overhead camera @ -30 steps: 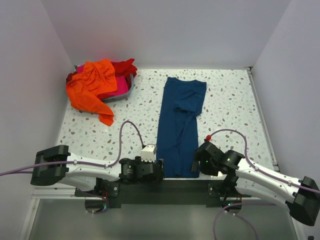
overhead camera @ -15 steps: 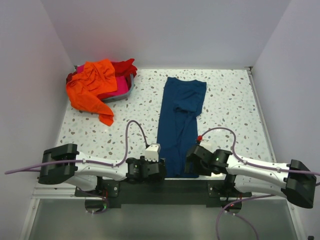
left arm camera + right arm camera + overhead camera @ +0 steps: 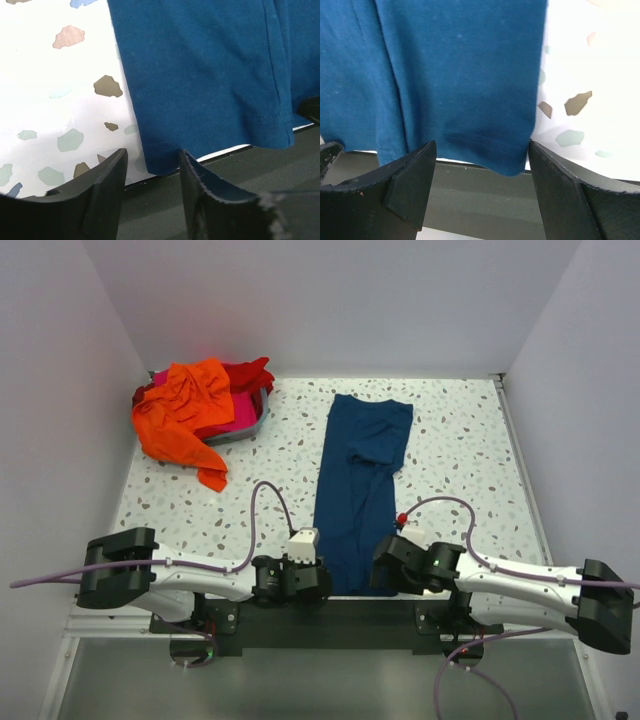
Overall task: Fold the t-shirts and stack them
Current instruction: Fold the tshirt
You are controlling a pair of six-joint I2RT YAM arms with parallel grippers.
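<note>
At the near edge of the surface [image 3: 460, 460], the left gripper [image 3: 152, 152] stands spread, its fingers [image 3: 107, 195] on either side of the near-left hem corner of the navy blue t-shirt [image 3: 355, 490] and nothing yet pinched. The shirt lies as 1 long, narrow strip from near the far edge down to the near edge, where its hem just overhangs. The right gripper [image 3: 481, 145] is also spread, bracketing the near-right hem corner.

The step in hand looks to be taking the hem with both grippers so that the strip can be folded in half toward the far edge. Done well, each gripper would close squarely on its corner and catch every layer of cloth, not the top layer alone. The overhang gives a finger room to get underneath. The 2 corners should then rise together and travel level, with equal tension, so the fold lands straight and the folded-in sides do not spill open.

Count, from the far-left corner: 1 orange t-shirt [image 3: 185, 415] draped over the rim of 1 grey basket [image 3: 252, 428] and onto the surface, 1 magenta pink t-shirt [image 3: 238, 420] and 1 red t-shirt [image 3: 255, 373] inside it, all unfolded. With the navy one, that makes 4 t-shirts. No white print shows on it.
</note>
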